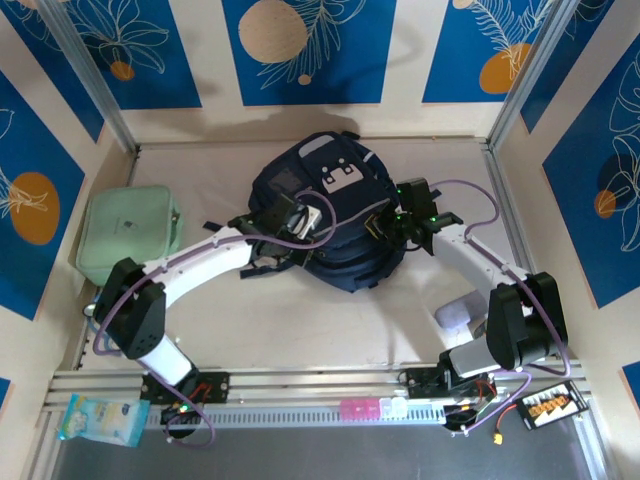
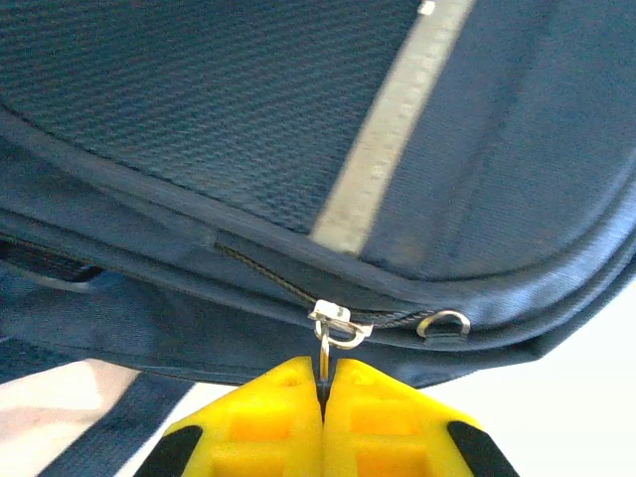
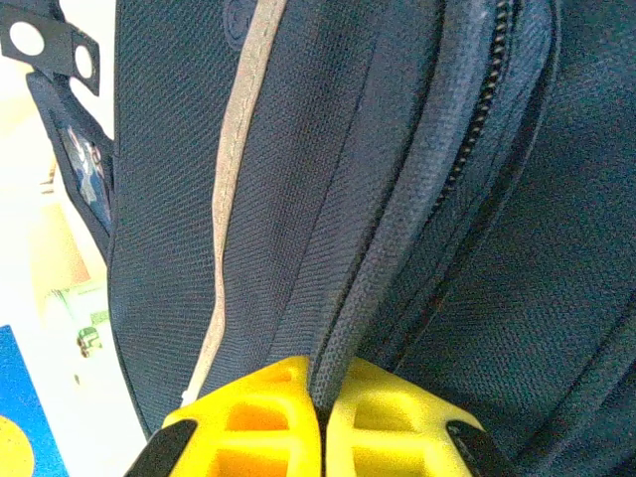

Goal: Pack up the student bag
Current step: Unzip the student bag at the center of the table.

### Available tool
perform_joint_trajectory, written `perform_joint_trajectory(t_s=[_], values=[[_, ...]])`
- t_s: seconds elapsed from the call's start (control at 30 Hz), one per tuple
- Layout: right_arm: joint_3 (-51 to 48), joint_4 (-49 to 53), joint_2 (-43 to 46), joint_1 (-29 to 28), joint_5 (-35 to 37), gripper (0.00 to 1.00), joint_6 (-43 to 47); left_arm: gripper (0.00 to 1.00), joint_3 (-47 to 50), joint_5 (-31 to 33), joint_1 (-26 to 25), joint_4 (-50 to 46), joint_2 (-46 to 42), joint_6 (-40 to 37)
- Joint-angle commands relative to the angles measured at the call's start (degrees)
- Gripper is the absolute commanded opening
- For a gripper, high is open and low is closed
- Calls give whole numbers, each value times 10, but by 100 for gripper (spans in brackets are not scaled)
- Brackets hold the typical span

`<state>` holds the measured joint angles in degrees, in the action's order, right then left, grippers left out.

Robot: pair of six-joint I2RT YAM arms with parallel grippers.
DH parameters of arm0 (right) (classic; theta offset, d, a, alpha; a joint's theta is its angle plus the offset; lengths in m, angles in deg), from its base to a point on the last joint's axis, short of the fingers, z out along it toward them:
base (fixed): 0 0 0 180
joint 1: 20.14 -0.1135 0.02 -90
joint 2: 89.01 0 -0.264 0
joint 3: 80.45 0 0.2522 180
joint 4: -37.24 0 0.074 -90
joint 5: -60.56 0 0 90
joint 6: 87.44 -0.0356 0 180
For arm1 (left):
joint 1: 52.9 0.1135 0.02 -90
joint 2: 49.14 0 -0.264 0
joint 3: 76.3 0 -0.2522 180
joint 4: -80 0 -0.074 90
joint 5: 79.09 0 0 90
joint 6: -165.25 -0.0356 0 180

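Top cam's looking down from behind; both wrist cams staring close-up at student bag (image 1: 290, 180), opp. sides.

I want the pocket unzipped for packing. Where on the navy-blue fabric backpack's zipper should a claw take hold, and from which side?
Pinch the thin metal pull tab on the silver zipper slider, coming from outside the seam, as the left claw does. The tab sticks out clear of the navy-blue fabric backpack; the slider lies flush.
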<state>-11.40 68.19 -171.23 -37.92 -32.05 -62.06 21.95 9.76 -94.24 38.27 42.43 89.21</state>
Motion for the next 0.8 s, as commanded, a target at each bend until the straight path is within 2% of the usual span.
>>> perform_joint_trajectory(t_s=[0.0,0.13,0.27,0.3,0.4,0.47,0.5,0.63,0.77], values=[[29,-3,-4,6,3,6,28,0,-20,51,37,-30,-4,-7],[44,-16,-28,-28,-21,5,22,0,-45,53,75,-16,19,3],[39,-70,-50,-52,-63,6,-7,1,-50,58,122,-8,35,20],[43,-77,-55,-57,-68,6,-10,10,-48,52,131,-6,35,23],[64,-73,-67,-73,-77,14,-4,22,-40,30,146,-3,24,27],[81,-38,-63,-75,-72,33,17,40,-31,33,150,-14,3,24],[93,-14,-60,-75,-63,37,34,46,-26,39,154,-20,-10,24],[127,122,-16,-71,44,53,139,75,17,64,176,-30,-97,26],[104,207,49,-22,121,56,203,93,57,84,200,-14,-187,32]])
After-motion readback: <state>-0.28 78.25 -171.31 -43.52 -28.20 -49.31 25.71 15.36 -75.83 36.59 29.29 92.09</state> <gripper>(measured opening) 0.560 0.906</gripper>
